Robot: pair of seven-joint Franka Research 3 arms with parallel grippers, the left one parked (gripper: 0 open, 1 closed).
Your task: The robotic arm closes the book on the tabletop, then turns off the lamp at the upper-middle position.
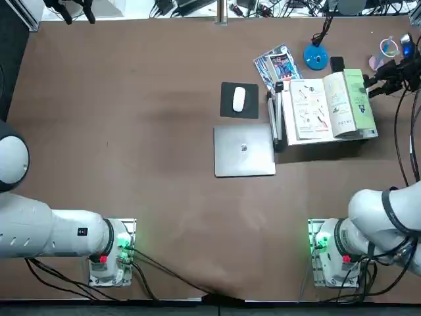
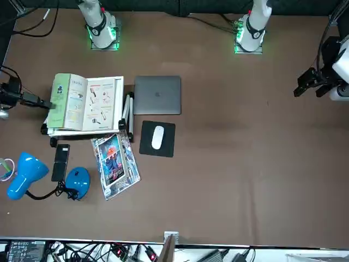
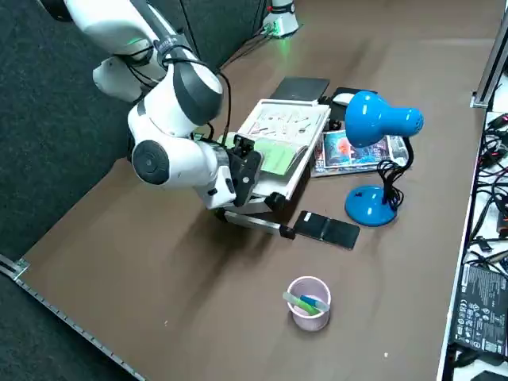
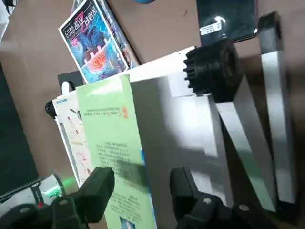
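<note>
The book (image 1: 325, 105) lies open on a raised stand at the table's far right, white illustrated pages up. Its green cover (image 1: 360, 100) on the right side is tilted up. My right gripper (image 1: 383, 74) is at the book's right edge, well above the tabletop (image 1: 131, 131). In the wrist view the gripper (image 4: 140, 186) is open, and the green cover (image 4: 116, 138) runs between its two black fingers (image 4: 97, 188). The lamp (image 1: 316, 58) has a round blue base just behind the book. Its blue head (image 3: 381, 119) hangs over the base (image 3: 369, 205).
A grey laptop (image 1: 244, 150) lies left of the book, with a white mouse (image 1: 239, 99) on a black pad behind it. Glossy leaflets (image 1: 279, 66) and a black device (image 3: 327, 229) lie near the lamp. A pink cup (image 3: 308, 302) stands at the right edge.
</note>
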